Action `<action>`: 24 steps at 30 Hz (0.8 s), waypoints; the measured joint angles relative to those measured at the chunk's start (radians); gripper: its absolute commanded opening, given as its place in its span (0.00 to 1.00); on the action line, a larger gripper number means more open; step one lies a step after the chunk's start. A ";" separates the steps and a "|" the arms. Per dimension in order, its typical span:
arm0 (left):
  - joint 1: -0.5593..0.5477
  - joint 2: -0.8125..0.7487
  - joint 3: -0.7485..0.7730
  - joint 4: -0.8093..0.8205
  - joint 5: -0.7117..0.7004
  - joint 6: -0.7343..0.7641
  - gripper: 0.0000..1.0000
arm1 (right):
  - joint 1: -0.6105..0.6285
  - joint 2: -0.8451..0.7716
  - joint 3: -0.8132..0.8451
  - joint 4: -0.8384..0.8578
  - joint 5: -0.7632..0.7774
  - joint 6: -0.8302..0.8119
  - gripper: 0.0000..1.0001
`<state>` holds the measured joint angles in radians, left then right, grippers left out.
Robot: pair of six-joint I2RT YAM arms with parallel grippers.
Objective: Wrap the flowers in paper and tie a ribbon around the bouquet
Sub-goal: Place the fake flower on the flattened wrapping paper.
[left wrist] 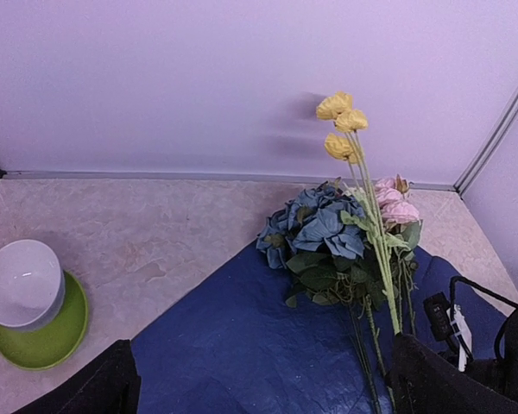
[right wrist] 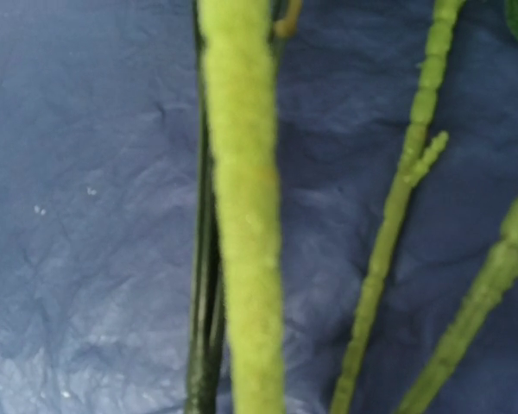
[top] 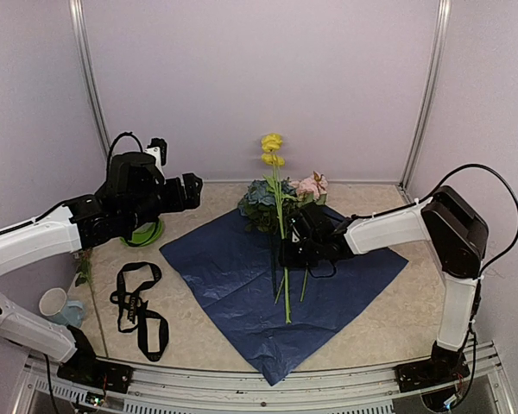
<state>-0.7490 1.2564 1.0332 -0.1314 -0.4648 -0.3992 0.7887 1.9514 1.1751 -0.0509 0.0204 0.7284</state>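
Right gripper (top: 304, 244) is sitting low on the paper (top: 229, 259), jaws together, right over the stems of the flowers (top: 274, 203) about mid-length. Its fingers are hiding under the wrist, so can't tell if a stem is actually getting pinched. Forearm is reaching in from the right, roughly level, elbow standing high. Blooms are lying beyond the gripper toward the back wall, yellow ones sticking up clear of the table. Cut ends are trailing past it toward the bases. Navy side of the paper is facing up, flat, nothing wrapped.

Off to the left of the paper, the left gripper (top: 192, 191) is hanging raised, fingers spread wide, gripping nothing, pointing at the flowers. Below and left of it a green saucer (left wrist: 43, 341) is carrying a white bowl (left wrist: 22, 283). Nearer the bases the black ribbon (top: 138, 308) is lying looped on the table, untied, print too small to read. White tag (left wrist: 458, 325) on the right wrist: also unreadable.
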 measured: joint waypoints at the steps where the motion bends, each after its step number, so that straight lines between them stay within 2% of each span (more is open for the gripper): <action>1: 0.001 0.000 0.000 -0.004 -0.007 0.000 0.99 | -0.001 0.000 0.000 0.000 0.000 0.005 0.23; 2: 0.002 0.000 0.000 -0.008 -0.014 0.001 0.99 | -0.002 0.000 0.000 0.001 0.000 0.011 0.35; 3: 0.003 -0.001 0.000 -0.014 -0.021 0.001 0.99 | -0.004 0.000 0.000 0.002 0.001 0.018 0.42; 6: 0.010 -0.002 0.001 -0.034 -0.041 0.001 0.99 | -0.011 0.000 0.001 0.013 0.005 0.029 0.49; 9: 0.026 -0.004 0.003 -0.068 -0.076 -0.021 0.99 | -0.014 0.000 0.006 0.019 0.005 0.031 0.50; 13: 0.092 -0.005 -0.002 -0.176 -0.143 -0.141 0.99 | -0.014 -0.005 0.008 0.018 0.006 0.028 0.51; 20: 0.432 0.035 -0.136 -0.338 -0.088 -0.287 0.99 | -0.014 -0.127 0.007 0.010 0.017 -0.043 0.51; 24: 0.550 0.088 -0.154 -0.421 -0.102 -0.294 0.99 | -0.014 -0.206 0.007 0.010 0.024 -0.102 0.51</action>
<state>-0.1993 1.3445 0.8787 -0.5522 -0.5671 -0.6937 0.7746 1.7454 1.1824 -0.0406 0.0444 0.6262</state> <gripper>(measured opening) 0.987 0.508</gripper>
